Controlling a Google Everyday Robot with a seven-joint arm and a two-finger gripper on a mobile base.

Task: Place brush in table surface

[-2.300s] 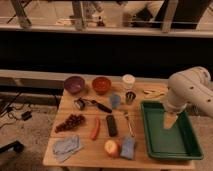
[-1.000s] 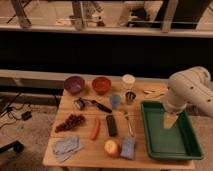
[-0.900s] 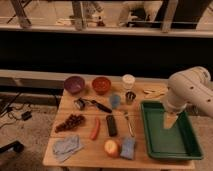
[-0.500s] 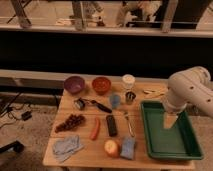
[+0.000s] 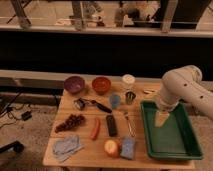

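1. We see the claw (image 5: 161,119) hanging over the green tray (image 5: 175,150) at the right end of the bench (image 5: 95,151), its fingers spread wide and holding nothing.
2. We find the brush (image 5: 94,105) lying flat on the bench, left of centre and well apart from the claw, pale round head leftward, black handle pointing right.
3. We note a purple bowl (image 5: 74,84) behind the brush and grapes (image 5: 72,121) in front of it.

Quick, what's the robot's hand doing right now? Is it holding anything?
Gripper: open, holding nothing, hanging over the green tray. The brush lies on the table surface, away from it.
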